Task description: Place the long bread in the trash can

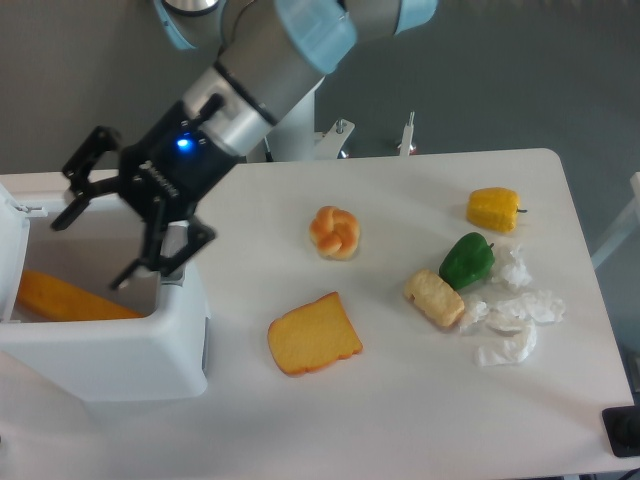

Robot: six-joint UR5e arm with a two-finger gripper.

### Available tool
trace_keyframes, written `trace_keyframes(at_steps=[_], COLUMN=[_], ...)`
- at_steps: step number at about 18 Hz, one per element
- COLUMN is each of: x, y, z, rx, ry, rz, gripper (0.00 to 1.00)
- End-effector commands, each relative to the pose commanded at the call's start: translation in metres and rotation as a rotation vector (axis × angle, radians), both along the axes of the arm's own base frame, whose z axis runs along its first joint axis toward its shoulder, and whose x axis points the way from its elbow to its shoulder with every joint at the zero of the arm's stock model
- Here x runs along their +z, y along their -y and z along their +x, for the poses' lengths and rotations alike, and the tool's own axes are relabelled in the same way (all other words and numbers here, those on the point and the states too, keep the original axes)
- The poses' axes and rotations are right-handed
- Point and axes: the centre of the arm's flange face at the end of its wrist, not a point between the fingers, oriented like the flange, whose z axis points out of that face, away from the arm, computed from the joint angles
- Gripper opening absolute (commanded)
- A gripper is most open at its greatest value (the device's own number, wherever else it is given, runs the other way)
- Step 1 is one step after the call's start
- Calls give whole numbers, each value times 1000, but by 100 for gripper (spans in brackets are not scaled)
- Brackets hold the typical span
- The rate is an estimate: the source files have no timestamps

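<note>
My tool (112,210) hangs w/ both fingers spread wide, nothing between them, over the far right part of the trash can (120,350). It grips nothing, which fits the job: the long bread (68,298) lies inside the bin, resting at a slant on the bottom w/ its left end against the left wall and its right end tucked under the near rim. I judge the drop as done, so there's no reason to pinch anything now.

Relative to my tool, the bread sits lower and to the near left, well apart from the fingertips, no contact. My fingers point down-left toward the bin opening; the lower finger is just above the can's right rim by the grey latch (175,262), close but I can't tell if it touches.

The lid (10,235) stands open at the far left edge, so the opening stays free.

Other stuff on the worktop (400,400) is off to the right and not my concern: knotted bun (335,231), toast slice (314,334), green pepper (466,260), yellow pepper (494,208), a pale crusty piece (434,298) and crumpled tissue (512,325).
</note>
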Motion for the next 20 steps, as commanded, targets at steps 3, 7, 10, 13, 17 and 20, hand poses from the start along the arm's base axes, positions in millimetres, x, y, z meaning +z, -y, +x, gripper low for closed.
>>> trace_keyframes(at_steps=[3, 7, 10, 13, 17, 20], x=[11, 17, 18, 17, 10, 1], y=[13, 19, 23, 24, 21, 20], z=[-12, -24, -27, -30, -24, -21], rx=[70, 190, 224, 247, 184, 137], ry=[-77, -235, -273, -380, -561, -656], rz=[-38, -163, -197, -255, -318, -371], gripper=[100, 100, 100, 100, 100, 100])
